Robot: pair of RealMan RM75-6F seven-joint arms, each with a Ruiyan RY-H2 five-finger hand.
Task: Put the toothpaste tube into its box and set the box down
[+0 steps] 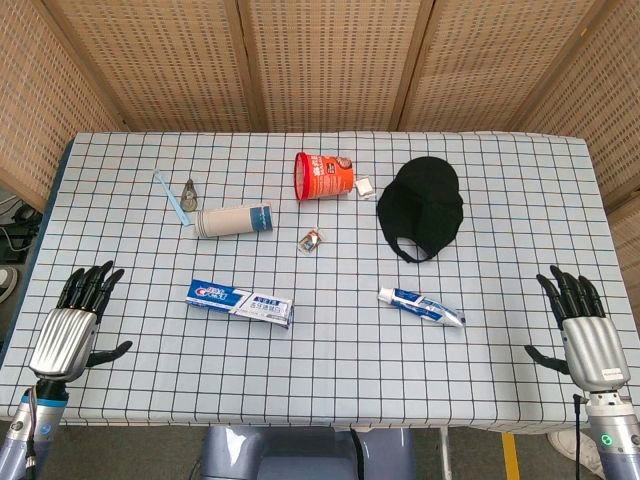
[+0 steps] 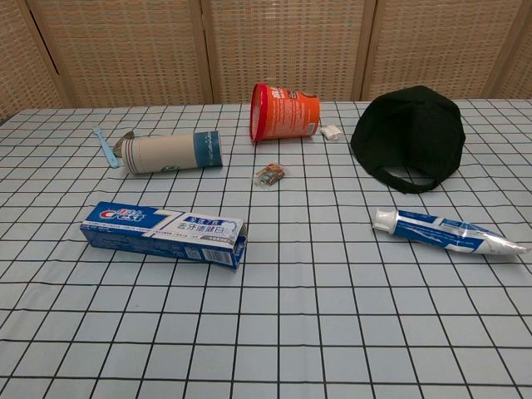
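I see bare checked table (image 1: 340, 350) all along the near edge, between my left robot hand (image 1: 78, 320) and right robot hand (image 1: 580, 325), both resting with fingers apart and holding nothing. The box (image 1: 240, 303) lies flat, with bare cloth on every side; its open flap end faces right (toward the tube). The tube (image 1: 422, 307) lies alone as well, and a wide bare strip separates it from the box. Further back the paper cup (image 1: 232, 221), the orange tub (image 1: 322, 176) and the black cap (image 1: 422, 208) form a loose row. A small wrapped bit (image 1: 312, 240) lies behind the middle strip, between cup and cap.
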